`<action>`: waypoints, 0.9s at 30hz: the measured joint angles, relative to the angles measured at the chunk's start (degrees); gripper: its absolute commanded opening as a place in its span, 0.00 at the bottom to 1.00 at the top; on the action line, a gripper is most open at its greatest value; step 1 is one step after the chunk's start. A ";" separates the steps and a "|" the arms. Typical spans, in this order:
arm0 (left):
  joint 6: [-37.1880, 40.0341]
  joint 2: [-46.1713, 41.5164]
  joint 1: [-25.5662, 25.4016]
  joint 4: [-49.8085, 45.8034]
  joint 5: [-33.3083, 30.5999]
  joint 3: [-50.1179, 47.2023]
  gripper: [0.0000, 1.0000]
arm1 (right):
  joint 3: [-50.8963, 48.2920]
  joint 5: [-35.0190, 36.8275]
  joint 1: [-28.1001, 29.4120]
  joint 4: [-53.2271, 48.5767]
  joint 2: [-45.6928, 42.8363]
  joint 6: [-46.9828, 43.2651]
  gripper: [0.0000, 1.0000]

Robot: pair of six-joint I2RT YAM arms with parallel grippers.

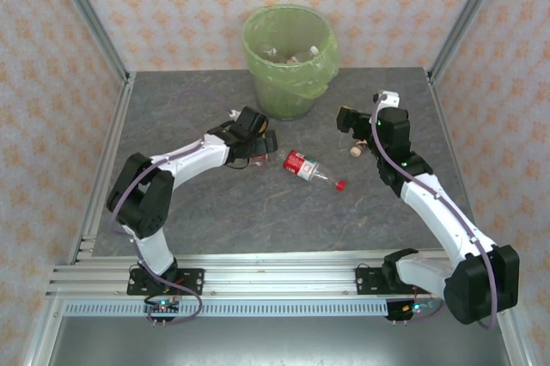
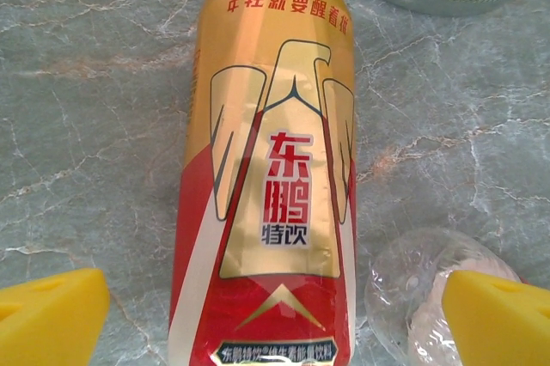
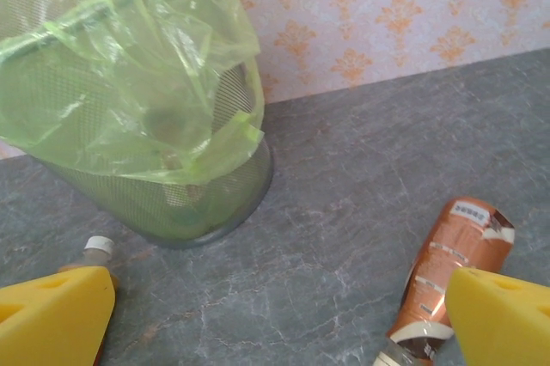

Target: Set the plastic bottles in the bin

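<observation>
Straddling the gold-and-red bottle (image 2: 266,168), lying just short of the bin (image 1: 288,91) at 12 o'clock, with left gripper (image 2: 275,323) spread wide; right gripper (image 3: 275,319) equally agape beside a copper-labelled bottle (image 3: 447,254). Calling next for closing, lifting, carrying binward.

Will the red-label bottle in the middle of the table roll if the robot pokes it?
Probably. The red-label bottle lies on its side on the flat table and is round, so a sideways poke should roll it. Its clear neck end looks empty, so it's likely light and may squash if squeezed.
</observation>
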 measured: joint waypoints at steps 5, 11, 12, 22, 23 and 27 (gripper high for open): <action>0.02 4.02 -0.26 -2.97 -1.73 4.44 1.00 | -2.08 1.68 0.00 0.07 0.02 2.14 0.99; 0.28 9.55 -0.26 -7.23 -3.13 10.80 1.00 | -2.78 2.64 0.00 0.11 0.07 3.26 0.99; 0.37 10.45 -0.26 -7.82 -3.15 11.72 1.00 | -2.82 2.80 0.00 0.13 0.07 3.39 0.99; 2.10 19.67 -0.26 -15.08 -4.59 21.77 1.00 | -2.82 3.65 0.00 0.13 1.22 3.39 0.99; 2.43 20.33 -0.26 -15.47 -4.70 22.58 1.00 | -2.82 3.65 0.00 0.13 1.33 3.37 0.99; 3.19 21.73 -0.26 -16.90 -5.68 24.04 0.99 | -2.82 3.65 0.00 0.13 1.77 3.39 0.99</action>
